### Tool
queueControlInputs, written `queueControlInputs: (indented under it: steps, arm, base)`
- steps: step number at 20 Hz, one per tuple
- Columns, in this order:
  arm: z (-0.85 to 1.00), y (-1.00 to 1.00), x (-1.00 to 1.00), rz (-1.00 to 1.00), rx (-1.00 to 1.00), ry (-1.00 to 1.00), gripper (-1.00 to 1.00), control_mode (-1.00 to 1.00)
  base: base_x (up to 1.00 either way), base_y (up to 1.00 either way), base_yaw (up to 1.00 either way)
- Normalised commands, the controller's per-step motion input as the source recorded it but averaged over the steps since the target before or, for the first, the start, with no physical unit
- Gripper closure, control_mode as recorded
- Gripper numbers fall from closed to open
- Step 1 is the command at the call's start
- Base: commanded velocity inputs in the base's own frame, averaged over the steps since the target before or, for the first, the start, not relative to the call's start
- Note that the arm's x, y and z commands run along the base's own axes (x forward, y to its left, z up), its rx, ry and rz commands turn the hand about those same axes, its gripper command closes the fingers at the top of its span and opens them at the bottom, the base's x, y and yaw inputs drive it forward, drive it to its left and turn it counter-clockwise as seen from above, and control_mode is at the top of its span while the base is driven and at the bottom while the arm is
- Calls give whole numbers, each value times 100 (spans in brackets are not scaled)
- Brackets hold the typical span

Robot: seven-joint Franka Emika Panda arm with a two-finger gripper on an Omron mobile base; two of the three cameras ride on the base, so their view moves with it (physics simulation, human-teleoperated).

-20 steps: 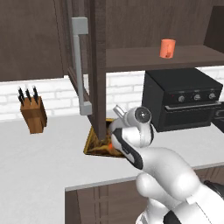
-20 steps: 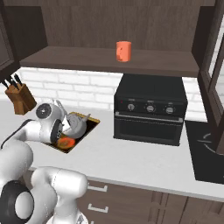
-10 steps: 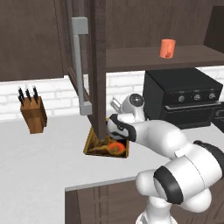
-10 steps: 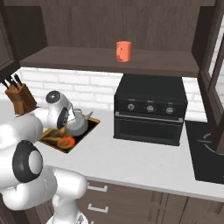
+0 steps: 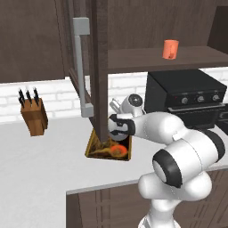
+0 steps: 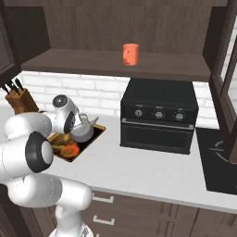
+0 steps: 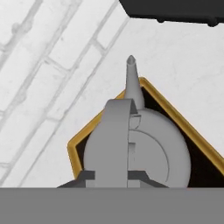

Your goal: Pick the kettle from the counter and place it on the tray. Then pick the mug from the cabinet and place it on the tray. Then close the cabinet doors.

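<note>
1. Gripper (image 7: 111, 177) is closing on the kettle (image 6: 83, 129) handle, kettle sitting in the tray (image 6: 95, 134) (release pending)
2. Mug (image 6: 131, 54) is waiting on cabinet (image 6: 115, 65) shelf above the tray; cabinet doors (image 5: 87, 67) standing open

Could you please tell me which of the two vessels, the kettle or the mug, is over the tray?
The grey kettle, over the tray; the orange mug stands on the cabinet shelf.

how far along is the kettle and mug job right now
Done so far: the kettle sits on the tray. In hand: the claw is at its handle; whether it has let go is unclear. Left: the mug stands on the cabinet shelf, and the cabinet doors hang open.
</note>
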Motion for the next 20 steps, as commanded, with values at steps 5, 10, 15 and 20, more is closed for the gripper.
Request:
queueControlInputs:
  steps: [5, 10, 15, 20]
  arm:
    - [-22, 13, 7, 0, 0, 0, 100, -100]
    - [-26, 1, 7, 0, 2, 0, 100, -100]
    - [-35, -3, 0, 0, 0, -1, -100, -100]
    - [-22, -8, -2, 0, 1, -4, -100, -100]
  base:
    - [0, 0, 0]
    - [0, 0, 0]
    - [0, 0, 0]
    - [0, 0, 0]
